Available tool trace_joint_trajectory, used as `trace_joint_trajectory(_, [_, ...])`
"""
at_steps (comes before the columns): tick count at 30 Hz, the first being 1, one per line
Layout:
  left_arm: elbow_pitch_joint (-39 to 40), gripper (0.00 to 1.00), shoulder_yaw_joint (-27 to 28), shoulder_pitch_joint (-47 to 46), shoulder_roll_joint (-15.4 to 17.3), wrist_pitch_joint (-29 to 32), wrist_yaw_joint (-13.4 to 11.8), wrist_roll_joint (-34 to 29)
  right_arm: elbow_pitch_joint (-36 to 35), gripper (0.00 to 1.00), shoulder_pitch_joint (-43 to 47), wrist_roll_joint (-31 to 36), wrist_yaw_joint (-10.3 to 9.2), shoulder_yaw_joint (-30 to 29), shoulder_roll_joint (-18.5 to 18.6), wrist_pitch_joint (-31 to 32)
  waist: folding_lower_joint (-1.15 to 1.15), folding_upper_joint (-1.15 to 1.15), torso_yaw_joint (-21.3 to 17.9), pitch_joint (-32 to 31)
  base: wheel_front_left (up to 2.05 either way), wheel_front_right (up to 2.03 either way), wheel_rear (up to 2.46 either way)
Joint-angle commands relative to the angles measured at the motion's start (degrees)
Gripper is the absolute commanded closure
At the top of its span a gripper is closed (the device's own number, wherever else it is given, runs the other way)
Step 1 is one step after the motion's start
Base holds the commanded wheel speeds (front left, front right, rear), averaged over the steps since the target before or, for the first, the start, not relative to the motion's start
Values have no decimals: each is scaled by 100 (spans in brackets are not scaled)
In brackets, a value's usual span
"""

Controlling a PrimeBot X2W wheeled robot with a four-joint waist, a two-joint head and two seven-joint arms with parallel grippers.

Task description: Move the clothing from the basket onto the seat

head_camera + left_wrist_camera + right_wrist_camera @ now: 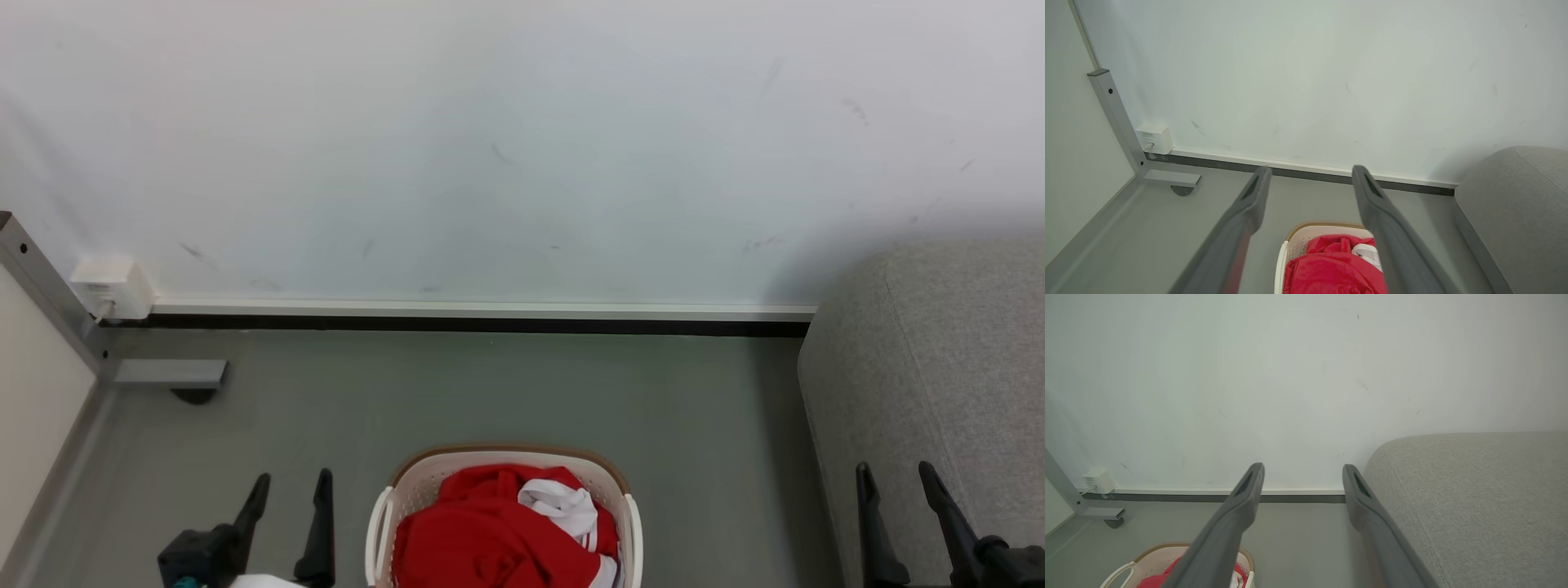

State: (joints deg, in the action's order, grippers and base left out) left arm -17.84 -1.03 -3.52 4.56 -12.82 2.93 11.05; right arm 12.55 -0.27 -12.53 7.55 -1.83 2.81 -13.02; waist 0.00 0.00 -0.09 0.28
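Note:
The red clothing (490, 535) with white panels lies bunched inside the cream basket (424, 478) with a tan rim, on the grey floor at the bottom middle of the head view. The grey seat (939, 367) stands to the right. My left gripper (292, 486) hangs open left of the basket, nothing between its fingers. Over the seat's front edge my right gripper (896, 478) is open and empty too. The left wrist view looks down on the clothing (1327, 269), the basket (1306, 232) and the seat (1515, 204). The right wrist view shows the basket (1151, 559) low left and the seat (1474, 498).
A white wall (522, 147) with a baseboard closes the back. A grey metal post with a foot (167, 373) and a small white box (110, 287) stand at the left. Bare grey floor (490, 392) lies between basket and wall.

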Motion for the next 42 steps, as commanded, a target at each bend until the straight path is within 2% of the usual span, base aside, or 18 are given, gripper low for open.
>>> trace_joint_trajectory(1, [-2, 0, 21, 18, 32, -79, 2, -124, -2, 0, 42, 73, -10, 4, 11, -45, 0, 0, 6, 2, 0, 0, 0])
trace_joint_trajectory(19, [-168, 0, 131, 17, -36, -244, 127, -855, 138, 0, 114, 678, -12, 86, 14, -232, 0, 0, 65, -2, 0, 0, 0])
trace_joint_trajectory(30, [-220, 0, 213, 15, -101, -236, 263, -629, 196, 0, 99, 557, -12, 93, 14, -223, 0, 0, 56, 6, 0, 0, 0])
trace_joint_trajectory(42, [-207, 0, 294, -16, -129, -236, 332, -654, 190, 0, 32, 485, -12, 77, 14, -223, 0, 0, -6, 48, 0, 0, 0])
